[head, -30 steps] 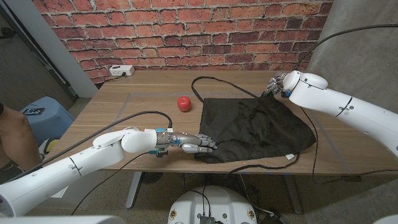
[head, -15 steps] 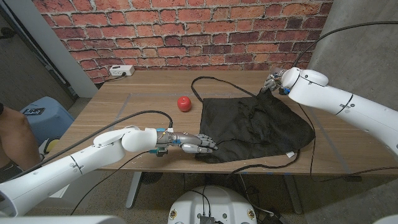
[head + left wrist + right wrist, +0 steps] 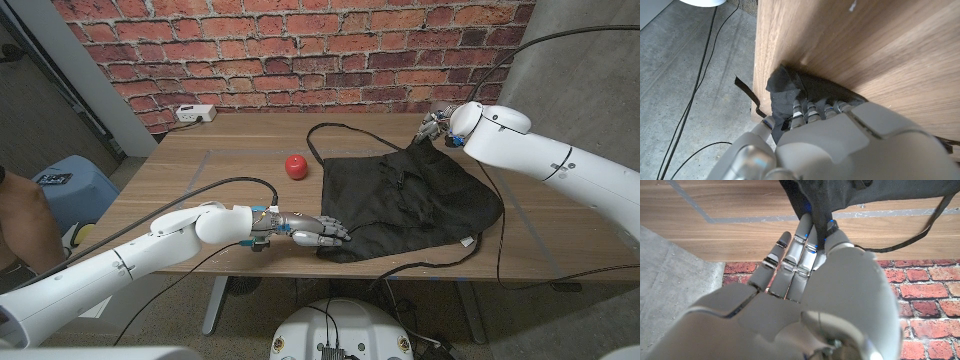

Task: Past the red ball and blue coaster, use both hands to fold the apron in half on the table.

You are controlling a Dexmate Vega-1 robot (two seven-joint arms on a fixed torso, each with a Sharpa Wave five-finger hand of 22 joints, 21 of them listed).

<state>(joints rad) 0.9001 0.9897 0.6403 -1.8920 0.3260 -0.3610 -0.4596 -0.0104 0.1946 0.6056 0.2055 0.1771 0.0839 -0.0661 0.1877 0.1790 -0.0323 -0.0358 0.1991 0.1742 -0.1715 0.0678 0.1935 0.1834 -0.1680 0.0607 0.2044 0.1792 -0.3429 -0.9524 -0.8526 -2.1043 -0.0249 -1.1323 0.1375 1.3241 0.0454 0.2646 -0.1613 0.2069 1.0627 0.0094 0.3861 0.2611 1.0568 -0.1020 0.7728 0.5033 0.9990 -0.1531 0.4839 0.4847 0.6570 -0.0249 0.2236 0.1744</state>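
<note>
Head view: the apron (image 3: 410, 200) is spread black and rumpled over the right half of the table (image 3: 200, 185), from near the far edge down to the front edge, its straps looping off the far and front sides. The left hand (image 3: 318, 230) is set at the front edge, where the apron's near left corner lies; in the left wrist view the open fingers (image 3: 812, 107) rest on a bunched black fold right at the table's lip. That corner is judged to be held down as an anchor and as one end of the fold line. The right hand (image 3: 437, 127) is raised near the far right corner with the apron's far corner drawn up into a peak; in the right wrist view cloth is caught between the fingers (image 3: 805, 245) while the rest are spread, so a pinch, not a fist, is seen. The lift probably serves to free that edge so it can be carried over. The ball (image 3: 295, 166) lies well left of the apron, apart from it.
</note>
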